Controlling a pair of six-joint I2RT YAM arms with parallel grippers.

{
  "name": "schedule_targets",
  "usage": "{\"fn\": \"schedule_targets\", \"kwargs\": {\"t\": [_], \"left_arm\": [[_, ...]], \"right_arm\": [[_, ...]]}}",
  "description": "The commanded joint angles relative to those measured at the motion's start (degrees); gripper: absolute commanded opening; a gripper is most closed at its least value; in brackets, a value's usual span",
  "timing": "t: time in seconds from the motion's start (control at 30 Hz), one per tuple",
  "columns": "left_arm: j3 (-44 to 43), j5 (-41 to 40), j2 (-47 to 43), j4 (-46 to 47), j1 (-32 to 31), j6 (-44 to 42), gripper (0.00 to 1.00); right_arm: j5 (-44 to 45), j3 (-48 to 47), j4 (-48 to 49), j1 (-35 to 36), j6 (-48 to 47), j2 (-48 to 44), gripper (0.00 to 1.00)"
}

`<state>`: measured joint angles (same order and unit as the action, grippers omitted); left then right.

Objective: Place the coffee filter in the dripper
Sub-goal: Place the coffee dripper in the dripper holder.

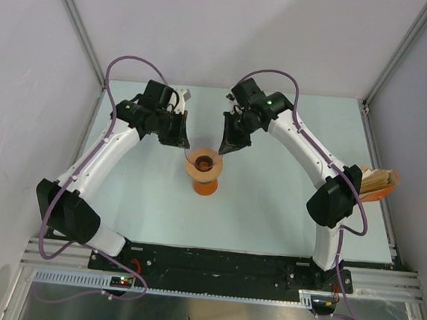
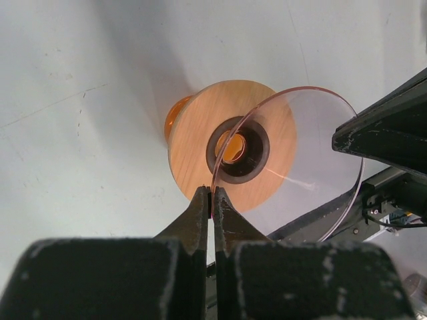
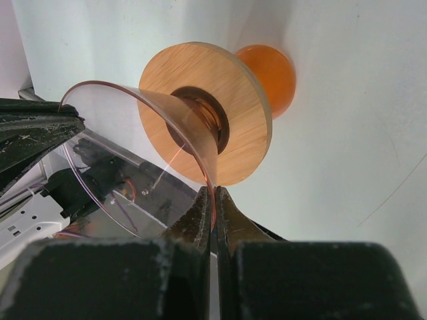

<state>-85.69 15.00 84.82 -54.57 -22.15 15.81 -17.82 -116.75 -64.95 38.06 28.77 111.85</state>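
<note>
fingers (image 2: 194,227) of both arms pinch the dripper (image 2: 200,137) rim.

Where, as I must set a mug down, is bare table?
Bare: table between dripper and arm bases; far right corner behind right arm. Crowded: the middle, where left gripper and right gripper pinch the dripper; paper stack at right edge.
</note>
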Motion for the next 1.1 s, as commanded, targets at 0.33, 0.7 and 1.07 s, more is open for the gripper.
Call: {"fn": "schedule_targets", "kwargs": {"t": [0.33, 0.7, 1.07], "left_arm": [[5.6, 2.6, -0.2, 2.8, -1.0, -2.7, 0.0], [11.2, 1.9, -1.5, 4.9, -3.1, -2.4, 0.0], [16.8, 0.8, -1.7, 7.5, -3.4, -3.4, 0.0]], "right_arm": [[0.7, 1.3, 2.6, 0.9, -3.5, 1.4, 0.0], [2.8, 3.6, 2.5, 1.9, -5.1, 0.9, 0.0], [3.6, 4.1, 2.4, 2.5, -5.4, 1.7, 0.0]]}}
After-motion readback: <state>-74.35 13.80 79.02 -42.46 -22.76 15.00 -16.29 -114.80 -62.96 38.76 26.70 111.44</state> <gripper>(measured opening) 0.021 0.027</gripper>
